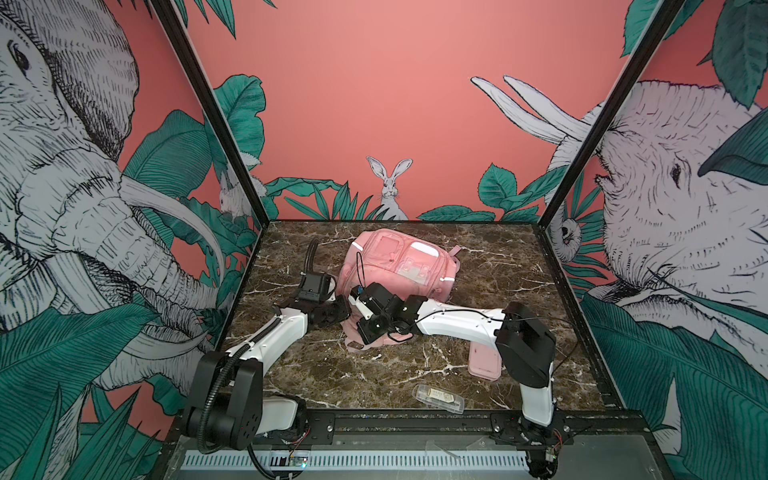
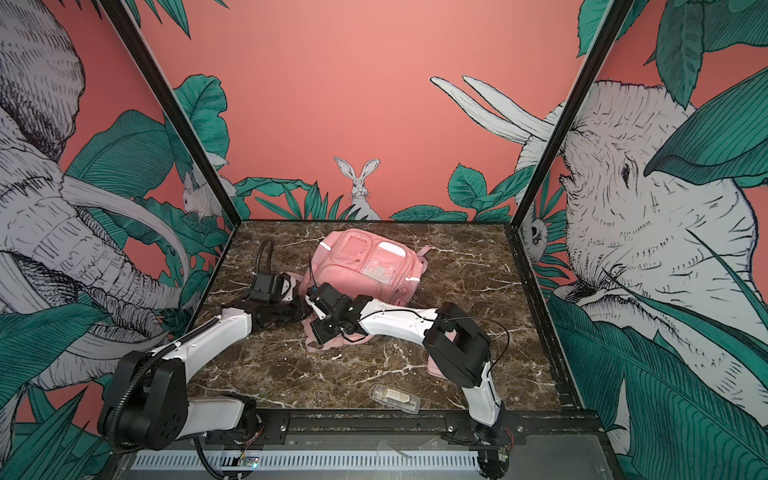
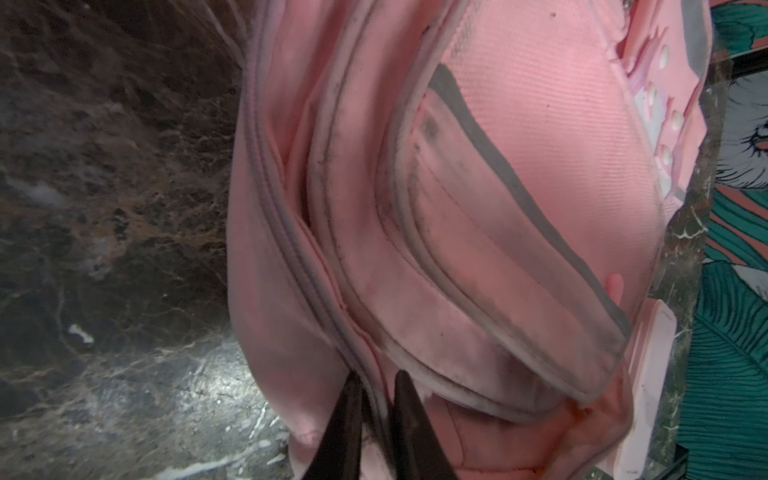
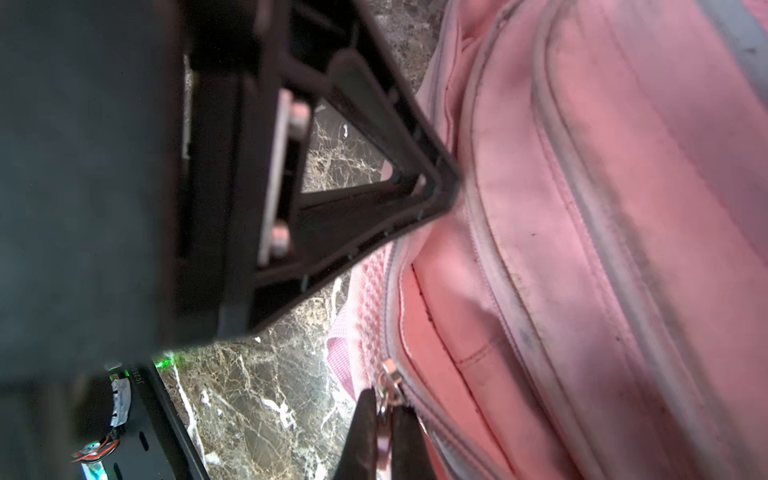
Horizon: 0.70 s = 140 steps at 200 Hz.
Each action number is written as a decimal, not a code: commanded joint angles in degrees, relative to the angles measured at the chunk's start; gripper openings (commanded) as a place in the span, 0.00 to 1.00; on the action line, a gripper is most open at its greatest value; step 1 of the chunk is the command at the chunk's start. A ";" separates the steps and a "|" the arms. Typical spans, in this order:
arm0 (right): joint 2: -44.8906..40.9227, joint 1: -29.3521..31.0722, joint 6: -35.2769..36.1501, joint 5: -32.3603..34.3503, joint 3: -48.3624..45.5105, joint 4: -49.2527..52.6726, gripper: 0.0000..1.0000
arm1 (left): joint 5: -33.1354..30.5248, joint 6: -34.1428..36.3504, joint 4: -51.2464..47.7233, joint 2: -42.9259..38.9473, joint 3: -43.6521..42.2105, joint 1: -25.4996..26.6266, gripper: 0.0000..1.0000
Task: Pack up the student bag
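Student bag [image 1: 395, 262]: left end effector [image 3: 377, 378] grips it, right end effector [image 4: 385, 409] grips zipper pull [image 4: 387, 380]

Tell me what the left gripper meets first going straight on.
The student bag: the left gripper is pinched on its side seam, so it would likely push straight into the fabric.

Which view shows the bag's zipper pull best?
The right wrist view: the metal zipper pull is sharp, pinched by the right gripper on the student bag. In both top views the right arm hides it; the left wrist view shows only zip seams.
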<state>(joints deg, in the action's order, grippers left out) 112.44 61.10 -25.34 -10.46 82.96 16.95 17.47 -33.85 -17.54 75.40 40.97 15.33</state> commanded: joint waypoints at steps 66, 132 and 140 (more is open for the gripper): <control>-7.98 -1.59 -0.97 0.69 -7.02 -0.44 0.00 | -2.29 4.00 -3.99 -0.77 3.41 -2.85 0.00; -15.73 -5.38 -1.06 1.92 -18.61 0.72 0.00 | -1.41 6.46 -4.31 1.14 5.85 -7.72 0.00; -16.41 -5.93 -0.85 2.25 -19.50 1.11 0.00 | -1.31 6.57 -4.17 1.46 6.11 -8.10 0.00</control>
<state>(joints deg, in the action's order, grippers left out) 99.88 56.47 -26.48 -9.74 65.93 14.96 18.72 -29.28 -22.48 76.55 44.88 9.41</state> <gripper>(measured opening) 0.049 0.054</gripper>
